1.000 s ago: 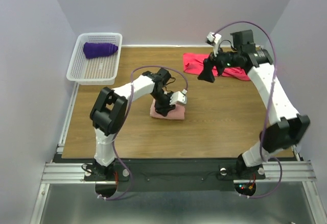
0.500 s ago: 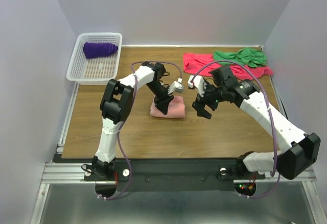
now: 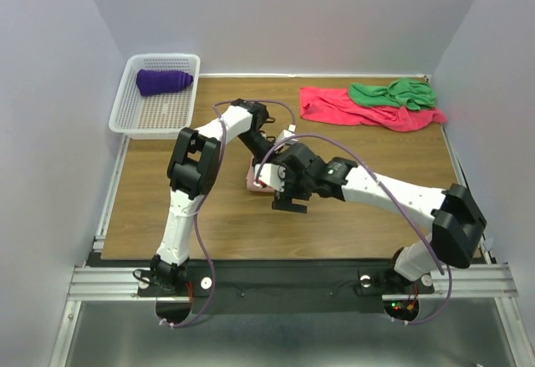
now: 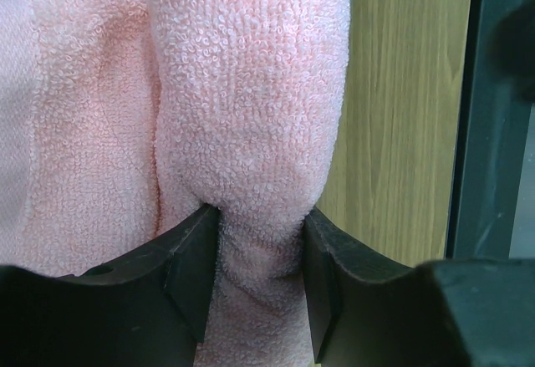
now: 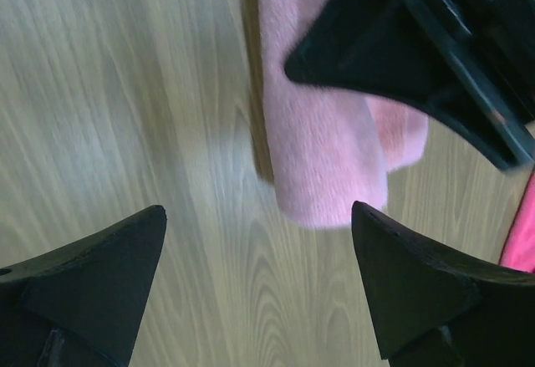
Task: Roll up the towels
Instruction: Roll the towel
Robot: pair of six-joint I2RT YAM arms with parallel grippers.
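- The purple cloth towel (image 3: 164, 81) lies rolled in the white plastic mesh basket (image 3: 125, 99) at the far-left corner of the wooden table (image 3: 167, 216). That one looks done.
- The salmon-pink terry towel (image 4: 251, 91) sits near the table's middle, rolled or nearly so. The left gripper (image 4: 259, 250) is clamped on the near side of it.
- The right gripper (image 5: 259, 275) hovers just beside it, jaws wide apart and empty.
- The crimson towel (image 3: 334, 104) and the green towel (image 3: 393, 93) lie crumpled by the far-right corner, not yet rolled.
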